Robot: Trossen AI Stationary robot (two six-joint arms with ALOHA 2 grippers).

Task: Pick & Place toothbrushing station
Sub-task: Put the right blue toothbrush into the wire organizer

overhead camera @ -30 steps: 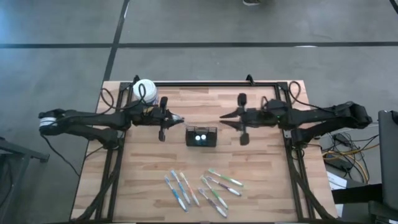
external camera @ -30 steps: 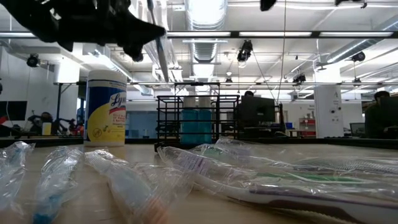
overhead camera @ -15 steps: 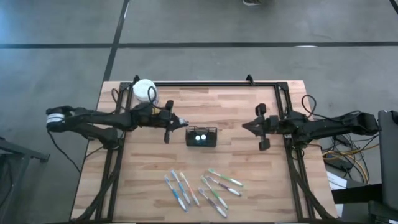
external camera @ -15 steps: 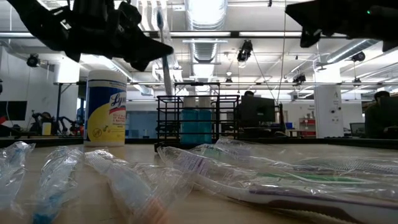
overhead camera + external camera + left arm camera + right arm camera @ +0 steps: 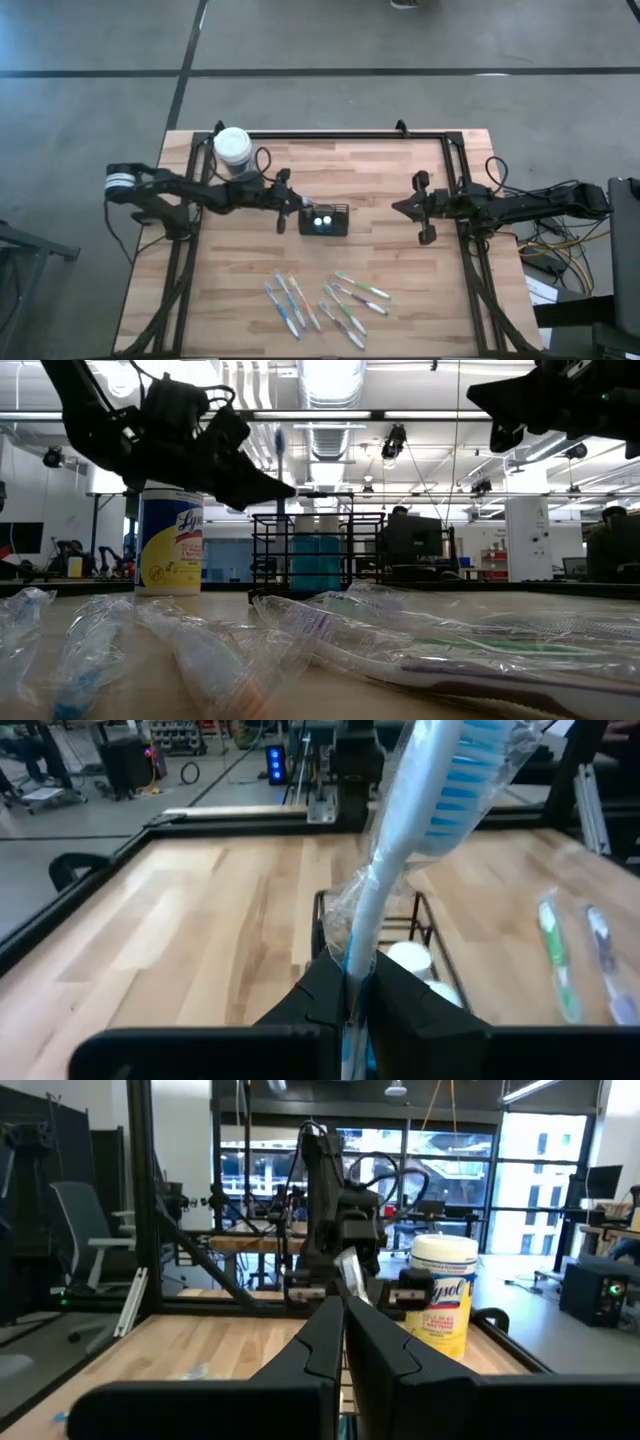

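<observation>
The toothbrushing station, a small black mesh box, stands mid-table and also shows in the low view and the left wrist view. My left gripper hovers at the station's left edge, shut on a clear-wrapped toothbrush with blue bristles that stands up above the fingers. My right gripper waits shut and empty toward the table's right edge, its fingers pointing at the station. My left gripper pinches the middle of the toothbrush's handle, wrapper and all, between its two fingers. The fingers come nearly level from the table's left and lie across the handle. The toothbrush stands upright, bristle head up, its lower end already inside the station's left side.
Several wrapped toothbrushes lie near the table's front edge and fill the low view's foreground. A round yellow canister with a white lid stands at the far left corner. A black frame rims the table.
My left gripper has sunk and gone toward the table's right, up to the station, with the toothbrush kept upright. My right gripper has drawn back from the station toward the table's right edge and come down.
</observation>
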